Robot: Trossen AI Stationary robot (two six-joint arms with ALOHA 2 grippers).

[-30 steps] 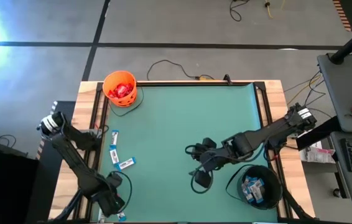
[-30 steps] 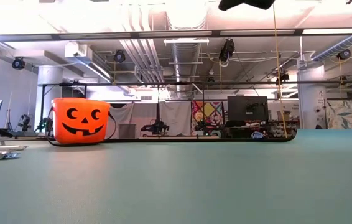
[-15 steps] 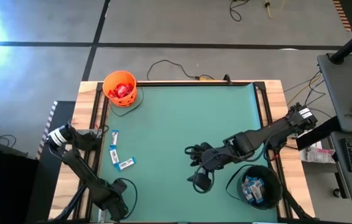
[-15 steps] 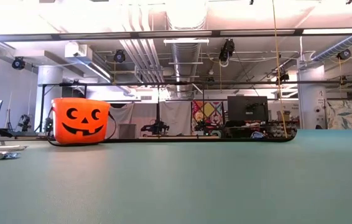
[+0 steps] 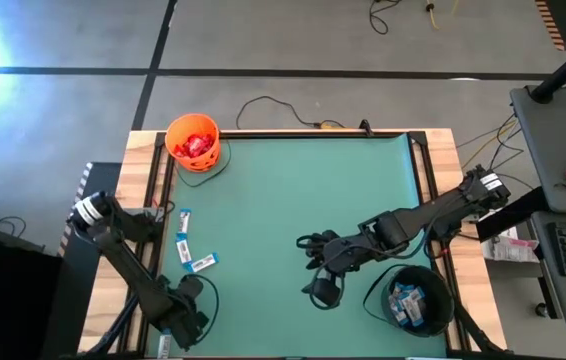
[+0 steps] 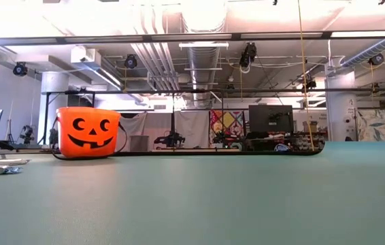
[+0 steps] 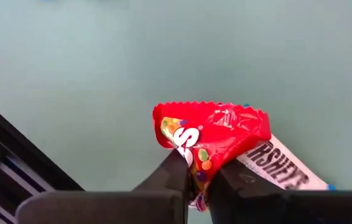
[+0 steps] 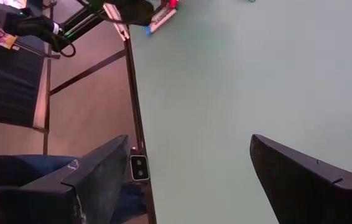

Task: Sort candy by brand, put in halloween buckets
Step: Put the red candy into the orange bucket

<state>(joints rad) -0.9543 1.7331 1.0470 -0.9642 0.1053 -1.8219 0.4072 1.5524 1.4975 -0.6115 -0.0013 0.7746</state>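
My left gripper [image 7: 199, 177] is at the table's near left corner [image 5: 178, 322], shut on a red candy packet [image 7: 213, 130]. A white-and-blue bar [image 7: 278, 167] lies on the mat right behind the packet. My right gripper [image 8: 188, 186] is wide open and empty above the mat [image 5: 320, 275], left of the black bucket [image 5: 408, 298], which holds several blue-and-white bars. The orange bucket [image 5: 194, 140] at the far left corner holds red packets; it also shows in the low view [image 6: 88, 131]. Three blue-and-white bars [image 5: 184, 215] [image 5: 182, 248] [image 5: 203, 263] lie flat near the left edge. My left gripper pinches the red packet's lower crumpled end [image 7: 198, 168] between its two fingers. The rest of the packet stands out beyond the fingertips [image 7: 176, 171], bulged and creased. Whether it is clear of the mat, I cannot tell.
The green mat [image 5: 293, 200] lies bare between the two buckets. A dark cable [image 5: 263, 105] runs along the far edge. The table's wooden rim and dark frame [image 7: 14, 162] are close beside my left gripper.
My left arm has shifted a little toward the table top at the near left corner. A dark gripper part that showed at the top of the low view one second ago has left that picture.
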